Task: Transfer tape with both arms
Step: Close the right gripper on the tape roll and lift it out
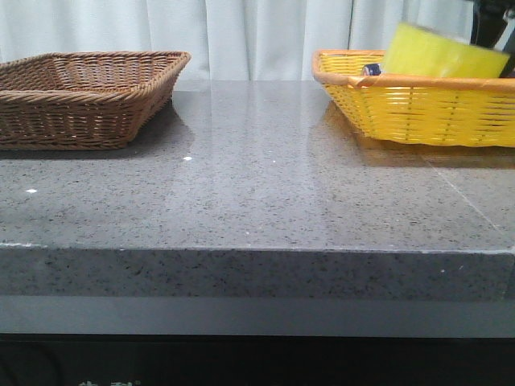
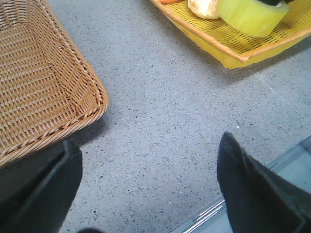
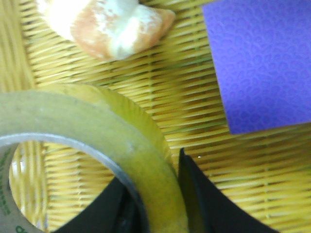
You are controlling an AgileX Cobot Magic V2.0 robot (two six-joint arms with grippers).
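Step in hand, as judged: pick-up of the tape point(image 3: 92, 145) from the yellow basket point(image 1: 418, 108) at the worktop's point(image 1: 257, 185) far right corner. The right gripper's point(image 3: 155, 204) jaws clamp the roll's wall, one inside, one outside. The left gripper point(image 2: 146, 194) hangs over the worktop's middle, jaws apart and empty. Next move calls for lifting the roll clear and meeting the left arm. Count: one tape, two baskets (the brown basket point(image 1: 88, 92) at far left), one purple block point(image 3: 262, 63), one pale food item point(image 3: 107, 24).

— What grips the tape point(image 3: 141, 160)?
— Black fingers point(image 3: 204, 204) of the right gripper point(image 3: 155, 208) pinch its wall, above the yellow basket point(image 3: 194, 126).
— And beyond the tape?
— A purple block point(image 3: 262, 63) and an orange-white bread-like piece point(image 3: 107, 24) lie in that basket.
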